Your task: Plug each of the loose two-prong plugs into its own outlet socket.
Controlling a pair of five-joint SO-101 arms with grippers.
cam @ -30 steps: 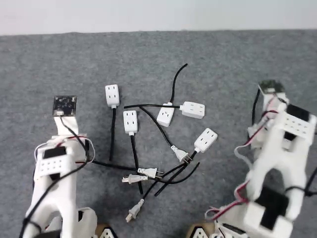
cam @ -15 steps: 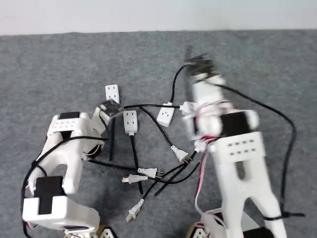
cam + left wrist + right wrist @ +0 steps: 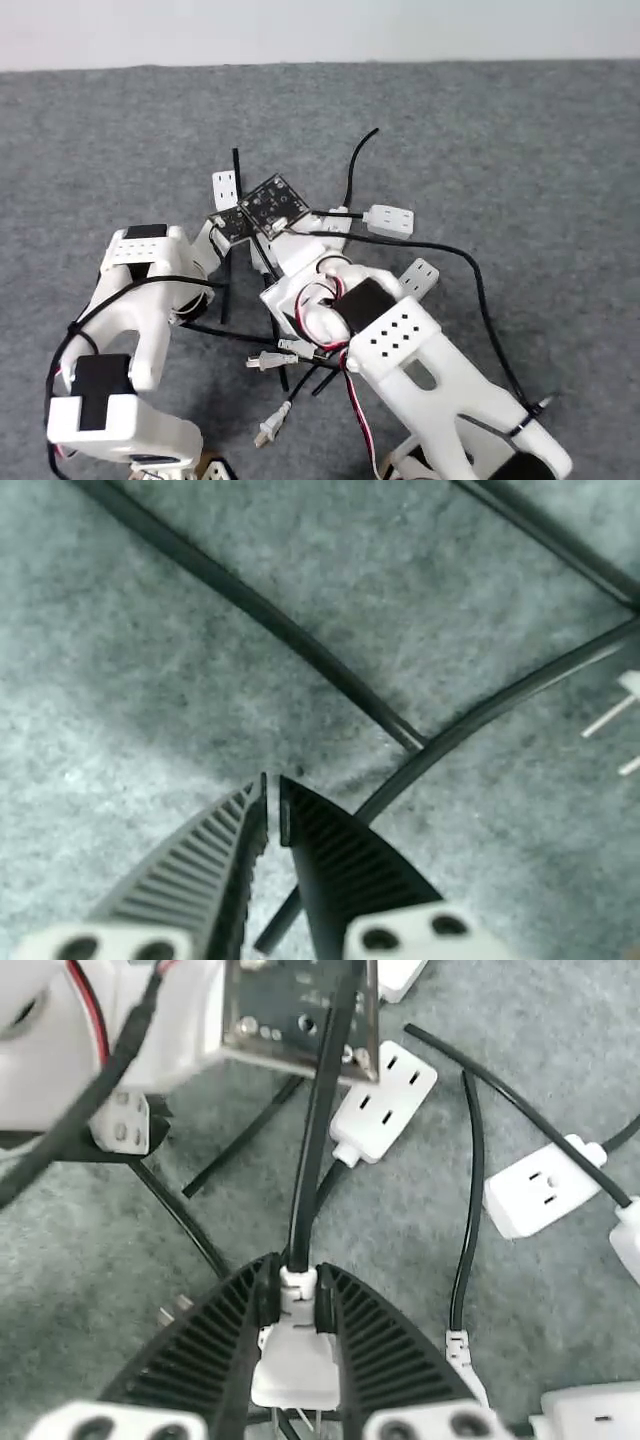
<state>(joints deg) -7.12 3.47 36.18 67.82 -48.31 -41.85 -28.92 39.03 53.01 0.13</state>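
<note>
High view, clock about view centre: far outlet [image 3: 226,188] at 10; side outlet [image 3: 390,221] at 3; near outlet [image 3: 418,277] at 4; plug pair [image 3: 272,360] at 6, lone plug [image 3: 268,430] nearer still; left arm [image 3: 130,300] at 8; right arm [image 3: 420,350] from 5 across centre, over cables [image 3: 235,335]; held plug [image 3: 295,1355] inside right gripper [image 3: 297,1265]

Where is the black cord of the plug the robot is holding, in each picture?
High view: the black cord pokes out beyond the left arm's camera board, beside a socket.
Right wrist view: it runs from the plug in the right gripper across that board.
Left wrist view: black cords cross there; I cannot tell whether one is it.
Shared landmark: the camera board.
</note>
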